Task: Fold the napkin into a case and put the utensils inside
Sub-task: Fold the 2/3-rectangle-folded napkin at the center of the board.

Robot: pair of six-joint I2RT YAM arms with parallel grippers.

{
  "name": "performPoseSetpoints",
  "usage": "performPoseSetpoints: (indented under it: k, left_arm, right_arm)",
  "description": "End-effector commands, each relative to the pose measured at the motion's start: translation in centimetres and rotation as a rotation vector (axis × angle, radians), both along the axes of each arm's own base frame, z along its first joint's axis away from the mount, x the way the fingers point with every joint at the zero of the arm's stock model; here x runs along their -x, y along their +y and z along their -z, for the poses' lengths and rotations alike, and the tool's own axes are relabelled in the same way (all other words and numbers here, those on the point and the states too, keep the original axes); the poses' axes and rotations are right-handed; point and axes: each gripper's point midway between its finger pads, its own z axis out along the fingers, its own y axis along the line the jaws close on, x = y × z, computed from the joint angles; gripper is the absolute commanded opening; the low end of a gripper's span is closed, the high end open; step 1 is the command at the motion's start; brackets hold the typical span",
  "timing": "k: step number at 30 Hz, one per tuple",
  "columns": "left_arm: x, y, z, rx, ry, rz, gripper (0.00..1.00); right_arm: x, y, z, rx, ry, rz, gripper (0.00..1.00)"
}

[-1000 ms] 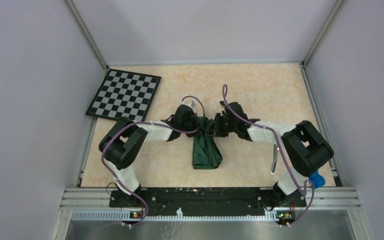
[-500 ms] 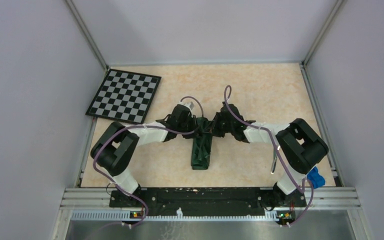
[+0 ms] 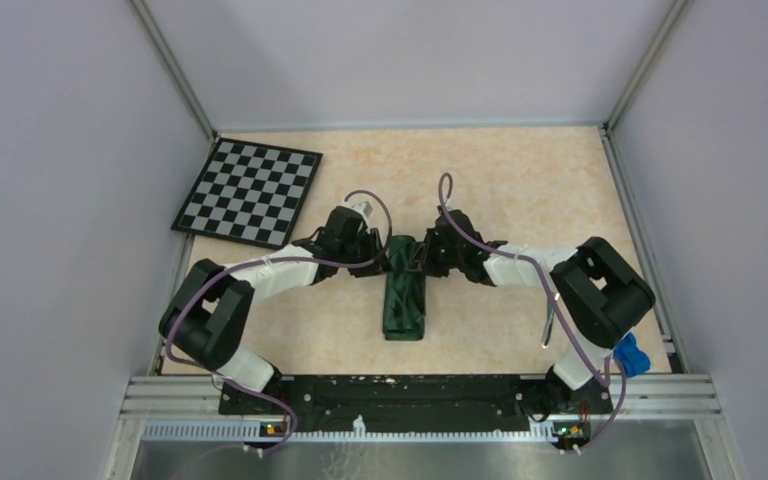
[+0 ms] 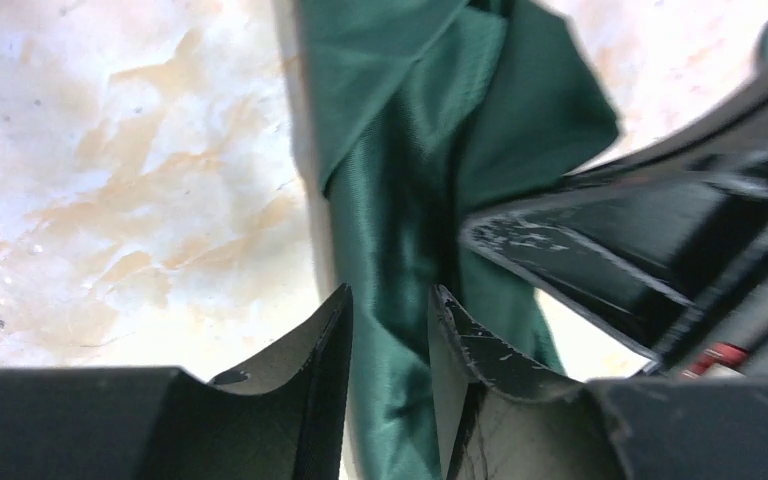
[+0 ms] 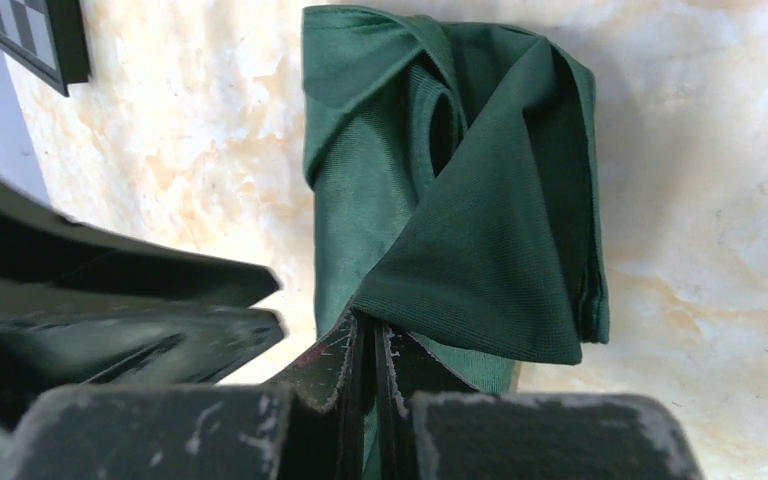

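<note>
Since a second ago, your left gripper (image 4: 391, 295) slid back toward nine o'clock and parted its fingers, with the satiny dark green napkin (image 3: 405, 300) running loose between them. That cloth had narrowed into a long, creased strip at the middle of the marbled beige table (image 3: 520, 190). Your right gripper (image 5: 370, 340) stayed pinched on its twelve o'clock corner fold. A slim silver utensil (image 3: 550, 322) lay at three o'clock.

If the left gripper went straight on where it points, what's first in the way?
The napkin: it lies between the left gripper's open jaws, so going straight on pushes into the folded cloth first. The right gripper, shut on the napkin's other side, looks next in line, though depth is unclear.
</note>
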Motion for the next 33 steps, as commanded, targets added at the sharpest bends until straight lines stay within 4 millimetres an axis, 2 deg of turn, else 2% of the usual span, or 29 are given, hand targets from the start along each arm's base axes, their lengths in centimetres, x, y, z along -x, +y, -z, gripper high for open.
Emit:
performPoseSetpoints:
  k: [1,3,6,10,19,21,23,27,30,32,33]
  left_arm:
    - [0.2,0.3,2.6,-0.025,0.030,0.006,0.37]
    - [0.5,0.3,3.6,-0.034,0.058,0.013,0.32]
    - [0.3,-0.1,4.4,-0.019,0.058,0.013,0.20]
    - [0.5,0.1,5.3,-0.024,0.070,0.009,0.10]
    - [1.1,0.3,5.2,-0.014,0.065,0.018,0.06]
    - [1.2,0.4,4.7,-0.017,0.053,0.027,0.13]
    - [1.3,0.7,3.7,-0.012,0.028,0.027,0.24]
    - [1.8,1.3,0.6,0.012,-0.040,0.028,0.59]
    - [2.9,1.6,-0.5,0.028,-0.051,0.043,0.70]
    - [3.6,0.8,-1.5,0.087,-0.072,0.082,0.79]
    - [4.1,0.3,-1.6,0.104,-0.071,0.104,0.89]
  right_arm:
    - [-0.8,1.5,-1.3,0.025,-0.066,-0.037,0.00]
    - [-0.6,1.8,-1.2,0.036,-0.064,-0.046,0.00]
    - [-0.4,2.4,-1.1,0.051,-0.063,-0.060,0.00]
    - [0.0,3.2,-0.3,0.092,-0.057,-0.080,0.00]
    - [-0.5,4.4,0.7,0.124,-0.049,-0.080,0.00]
    - [-0.6,4.2,1.1,0.133,-0.044,-0.069,0.00]
    - [-0.6,4.1,1.4,0.139,-0.037,-0.058,0.00]
    - [-0.6,4.3,1.5,0.130,-0.030,-0.057,0.00]
    - [-0.6,4.4,1.5,0.124,-0.027,-0.054,0.00]
    - [-0.6,4.4,1.5,0.122,-0.024,-0.053,0.00]
    - [-0.6,4.4,1.4,0.117,-0.023,-0.051,0.00]
